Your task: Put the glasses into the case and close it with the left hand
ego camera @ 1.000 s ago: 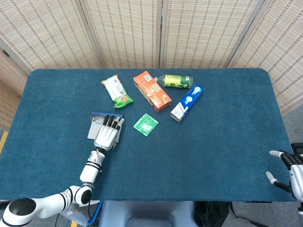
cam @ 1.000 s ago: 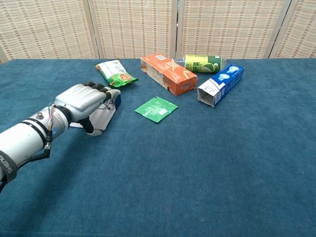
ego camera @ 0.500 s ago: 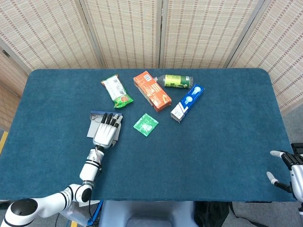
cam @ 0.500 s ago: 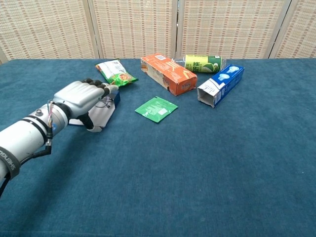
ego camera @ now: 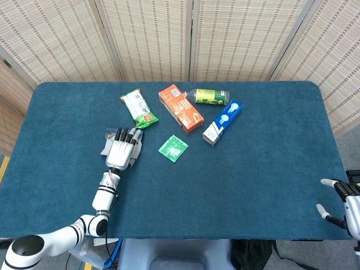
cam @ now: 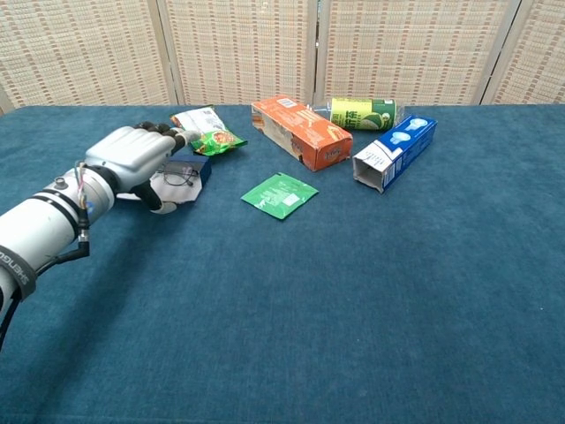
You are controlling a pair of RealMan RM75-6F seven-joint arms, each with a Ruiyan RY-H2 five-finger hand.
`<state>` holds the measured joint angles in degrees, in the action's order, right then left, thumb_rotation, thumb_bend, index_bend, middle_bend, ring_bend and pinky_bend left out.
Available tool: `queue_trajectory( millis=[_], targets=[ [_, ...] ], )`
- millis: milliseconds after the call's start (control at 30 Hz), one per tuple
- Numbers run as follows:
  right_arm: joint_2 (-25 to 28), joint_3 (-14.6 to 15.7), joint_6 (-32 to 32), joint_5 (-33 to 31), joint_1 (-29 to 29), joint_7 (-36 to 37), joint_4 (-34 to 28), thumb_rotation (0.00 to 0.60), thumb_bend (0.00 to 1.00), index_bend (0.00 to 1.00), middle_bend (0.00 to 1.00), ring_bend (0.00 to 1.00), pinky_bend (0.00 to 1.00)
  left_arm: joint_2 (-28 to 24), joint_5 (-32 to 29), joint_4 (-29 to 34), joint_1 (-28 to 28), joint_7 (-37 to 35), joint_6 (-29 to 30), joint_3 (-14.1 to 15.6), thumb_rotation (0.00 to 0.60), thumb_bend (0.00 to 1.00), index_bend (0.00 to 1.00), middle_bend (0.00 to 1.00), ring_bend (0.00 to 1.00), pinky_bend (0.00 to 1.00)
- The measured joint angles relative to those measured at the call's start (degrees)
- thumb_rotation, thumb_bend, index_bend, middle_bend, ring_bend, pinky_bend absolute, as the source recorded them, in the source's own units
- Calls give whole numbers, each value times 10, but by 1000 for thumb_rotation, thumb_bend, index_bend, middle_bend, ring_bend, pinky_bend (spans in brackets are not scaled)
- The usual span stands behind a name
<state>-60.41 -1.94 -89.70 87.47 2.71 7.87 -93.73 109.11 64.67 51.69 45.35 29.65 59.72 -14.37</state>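
From the head view, my left hand (ego camera: 120,153) lies over the case (ego camera: 108,140), toward the left edge of the table (ego camera: 270,185). A second ago it sat nearer the front edge; it has slid toward the far edge, and less of the grey lid shows beside it. Whether it grasps the lid or only rests on it, I cannot tell. My right hand (ego camera: 344,207) waits at the front right corner, released, fingers spread, holding nothing. The green snack packet (ego camera: 138,108) lies just beyond the case.

From the chest view, the left hand (cam: 134,159) arches over the case (cam: 181,172), fingertips near the packet (cam: 207,130). The glasses (cam: 179,173) show as dark wire against the case's grey-white inside, so I judge them already in. The lid looks part-lowered; closing remains, and I should press down without shoving the case into the packet.
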Motion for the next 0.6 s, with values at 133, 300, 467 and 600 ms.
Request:
queue_trajectory(
  millis=[133,300,467,600],
  targets=[
    [1,-1,-1,0,0,-1,-2,600,219,295,308,298,244,5,6,-25,7,-16,0,-6,600,249,37,0,0,0],
    [2,-1,1,-2,0,-1,-2,600,220,294,308,298,245,14,9,-62,18,-29,-6,-14,600,250,104,0,0,0],
    [1,-2,4,-3,-2,0,-1,600,219,295,308,298,244,21,6,-96,22,-41,-15,-20,600,252,180,0,0,0],
    [1,-2,8,-3,-5,0,0,600,220,295,308,298,244,20,2,-112,18,-43,-21,-20,600,253,262,0,0,0]
  ],
)
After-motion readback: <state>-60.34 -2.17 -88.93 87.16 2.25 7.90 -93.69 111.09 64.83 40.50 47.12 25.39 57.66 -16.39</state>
